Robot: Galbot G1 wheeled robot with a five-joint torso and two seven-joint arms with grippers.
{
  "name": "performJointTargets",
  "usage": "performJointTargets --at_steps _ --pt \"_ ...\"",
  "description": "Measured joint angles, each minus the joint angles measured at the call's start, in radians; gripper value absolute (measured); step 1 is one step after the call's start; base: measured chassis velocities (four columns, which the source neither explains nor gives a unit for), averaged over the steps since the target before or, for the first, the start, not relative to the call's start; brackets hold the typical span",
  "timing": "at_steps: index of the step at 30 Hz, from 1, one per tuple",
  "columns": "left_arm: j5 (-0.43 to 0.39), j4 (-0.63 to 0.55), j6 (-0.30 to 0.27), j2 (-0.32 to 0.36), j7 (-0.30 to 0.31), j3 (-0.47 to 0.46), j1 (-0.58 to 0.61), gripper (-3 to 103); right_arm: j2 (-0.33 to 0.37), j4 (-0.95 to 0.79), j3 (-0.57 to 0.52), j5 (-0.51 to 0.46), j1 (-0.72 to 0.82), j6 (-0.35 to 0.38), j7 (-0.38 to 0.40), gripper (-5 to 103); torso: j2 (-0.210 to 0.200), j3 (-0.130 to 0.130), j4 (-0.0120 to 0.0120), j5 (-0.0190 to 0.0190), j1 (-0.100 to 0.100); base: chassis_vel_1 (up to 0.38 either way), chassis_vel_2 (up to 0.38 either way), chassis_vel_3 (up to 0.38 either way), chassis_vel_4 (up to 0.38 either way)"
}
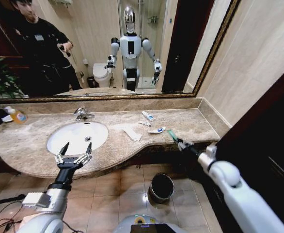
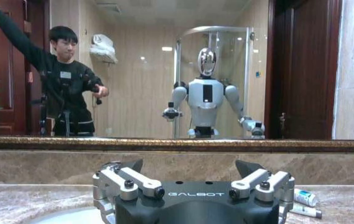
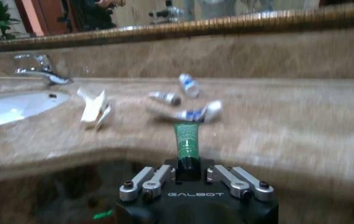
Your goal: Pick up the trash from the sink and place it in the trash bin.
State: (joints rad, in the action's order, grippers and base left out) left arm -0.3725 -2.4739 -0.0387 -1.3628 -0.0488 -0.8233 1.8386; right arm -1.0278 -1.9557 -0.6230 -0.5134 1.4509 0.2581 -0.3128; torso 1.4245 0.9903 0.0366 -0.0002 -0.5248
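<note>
The white oval sink (image 1: 64, 138) is set in a beige marble counter (image 1: 190, 124). Trash lies on the counter beside the basin: a flat paper wrapper (image 1: 132, 134) (image 3: 94, 109) and three small white tubes (image 1: 148, 115) (image 1: 156, 130) (image 3: 165, 97). My right gripper (image 1: 181, 143) (image 3: 188, 164) is at the counter's front edge, shut on a green tube (image 1: 172, 135) (image 3: 186, 139) that points toward the mirror. My left gripper (image 1: 74, 154) (image 2: 190, 169) hovers open at the basin's front rim with nothing in it. The dark trash bin (image 1: 161, 187) stands on the floor below the counter.
A chrome tap (image 1: 83, 114) (image 3: 37, 72) stands behind the basin. An orange soap bottle (image 1: 17, 115) sits at the counter's far left. A mirror runs along the back wall, and a dark wooden panel (image 1: 268, 126) closes in the right side. The floor around the bin is tiled.
</note>
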Motion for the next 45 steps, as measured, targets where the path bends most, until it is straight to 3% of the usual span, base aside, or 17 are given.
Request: performJointTargets --at_steps 7,14,22,30,32,38,40,41,45 --pt "0.0 0.0 0.0 0.0 0.0 0.0 0.0 100 -0.107 0.197 0.03 0.138 0.037 -0.081 -0.08 20 0.0 0.0 0.0001 0.0004 0.0 0.0 0.0 0.0 0.0" --pt "0.0 0.0 0.0 0.0 0.0 0.0 0.0 100 -0.187 0.389 0.057 0.193 -0.008 -0.084 -0.088 20 0.0 0.0 0.0002 0.0001 0.0 0.0 0.0 0.0 0.0" --pt "0.0 0.0 0.0 0.0 0.0 0.0 0.0 100 -0.303 0.725 0.05 0.355 -0.146 -0.149 -0.084 20 0.0 0.0 0.0003 0.0002 0.0 0.0 0.0 0.0 0.0" --pt "0.0 0.0 0.0 0.0 0.0 0.0 0.0 100 -0.342 0.813 0.052 0.422 -0.188 -0.164 -0.074 18 0.0 0.0 0.0002 0.0001 0.0 0.0 0.0 0.0 0.0" --pt "0.0 0.0 0.0 0.0 0.0 0.0 0.0 100 -0.342 0.813 0.053 0.423 -0.189 -0.163 -0.074 22 0.0 0.0 0.0002 0.0 0.0 0.0 0.0 0.0 0.0" --pt "0.0 0.0 0.0 0.0 0.0 0.0 0.0 100 -0.345 0.807 0.064 0.424 -0.192 -0.181 -0.063 48 0.0 0.0 0.0002 0.0001 0.0 0.0 0.0 0.0 0.0" --pt "0.0 0.0 0.0 0.0 0.0 0.0 0.0 100 -0.344 0.806 0.064 0.423 -0.192 -0.182 -0.063 48 0.0 0.0 0.0002 0.0002 0.0 0.0 0.0 0.0 0.0" --pt "0.0 0.0 0.0 0.0 0.0 0.0 0.0 100 -0.342 0.805 0.065 0.423 -0.191 -0.183 -0.063 60 0.0 0.0 0.0002 0.0001 0.0 0.0 0.0 0.0 0.0" --pt "0.0 0.0 0.0 0.0 0.0 0.0 0.0 100 -0.338 0.805 0.065 0.42 -0.191 -0.183 -0.063 71 0.0 0.0 0.0002 0.0002 0.0 0.0 0.0 0.0 0.0"
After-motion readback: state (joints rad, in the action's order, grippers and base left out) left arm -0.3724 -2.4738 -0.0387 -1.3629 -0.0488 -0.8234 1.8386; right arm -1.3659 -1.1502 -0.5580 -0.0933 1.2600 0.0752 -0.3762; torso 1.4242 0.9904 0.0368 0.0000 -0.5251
